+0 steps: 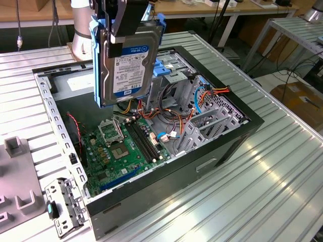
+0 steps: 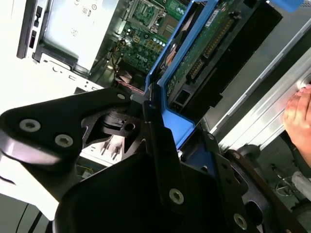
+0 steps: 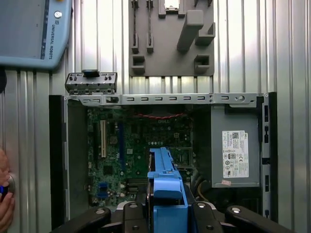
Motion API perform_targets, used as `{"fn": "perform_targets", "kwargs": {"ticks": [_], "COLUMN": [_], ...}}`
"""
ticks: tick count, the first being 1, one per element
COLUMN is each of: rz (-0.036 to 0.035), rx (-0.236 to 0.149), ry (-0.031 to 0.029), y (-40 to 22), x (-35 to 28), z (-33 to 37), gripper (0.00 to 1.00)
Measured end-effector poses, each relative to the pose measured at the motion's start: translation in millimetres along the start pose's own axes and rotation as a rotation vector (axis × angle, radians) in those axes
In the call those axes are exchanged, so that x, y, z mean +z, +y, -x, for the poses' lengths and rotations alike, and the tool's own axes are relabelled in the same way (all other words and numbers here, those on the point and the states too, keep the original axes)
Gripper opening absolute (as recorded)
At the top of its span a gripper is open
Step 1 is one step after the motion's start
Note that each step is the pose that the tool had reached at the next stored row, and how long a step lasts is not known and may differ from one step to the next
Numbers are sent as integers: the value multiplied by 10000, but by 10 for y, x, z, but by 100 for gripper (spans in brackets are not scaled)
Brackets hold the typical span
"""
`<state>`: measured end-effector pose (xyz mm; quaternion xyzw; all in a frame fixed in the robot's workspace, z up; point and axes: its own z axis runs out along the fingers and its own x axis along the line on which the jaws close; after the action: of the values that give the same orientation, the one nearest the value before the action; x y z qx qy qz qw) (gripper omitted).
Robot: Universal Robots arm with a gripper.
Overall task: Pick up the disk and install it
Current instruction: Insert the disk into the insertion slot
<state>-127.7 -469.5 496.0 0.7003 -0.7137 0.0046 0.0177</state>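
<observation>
**A:** Where is the disk right now?

**B:** The disk [image 1: 123, 68] hangs on edge in the upper middle of the exterior view, with its white label facing the camera. It sits in a blue carrier [image 1: 160, 30]. It is in the air above the open case [image 1: 217, 151] and touches nothing below it.

**A:** And the claw?

**B:** The gripper [image 1: 122, 27] is clamped on the top of the disk, with one black finger lying over the label side. In the first wrist view the carrier [image 3: 166, 191] juts out between the black jaws. In the second wrist view the disk's green circuit side [image 2: 204, 53] shows.

**A:** What lies under it?

**B:** The green board [image 1: 121, 146] is straight below. A tangle of cables [image 1: 169, 113] lies just toward the exterior view's right. A metal cage [image 1: 177, 64] with blue parts stands behind the disk.

**A:** What could go wrong from here?

**B:** I see three risks.
- The grip takes only the top of the disk. If it slips, I judge the disk would drop edge-first onto the board.
- The cables lie near the way down. A corner of the carrier could catch one and tilt the disk.
- If the disk goes down tilted, it could jam on the cage's metal.

**A:** Is anyone close by?

**B:** Yes. A hand [image 2: 297, 116] rests near the table [image 1: 282, 191], and a swing of the arm could strike it.
</observation>
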Motion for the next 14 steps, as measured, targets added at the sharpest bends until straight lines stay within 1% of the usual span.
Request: {"fn": "perform_targets", "kwargs": {"ticks": [2,4,6,11,14], "rz": [0,0,0,-1,0], "rx": [0,-1,-4,-10,-14], "ry": [1,0,1,1,0], "y": [-16,-45,-107,-235,-337], "x": [0,0,-1,-2,-3], "z": [-13,-19,-23,-25,-26], "gripper": [37,37,37,37,37]}}
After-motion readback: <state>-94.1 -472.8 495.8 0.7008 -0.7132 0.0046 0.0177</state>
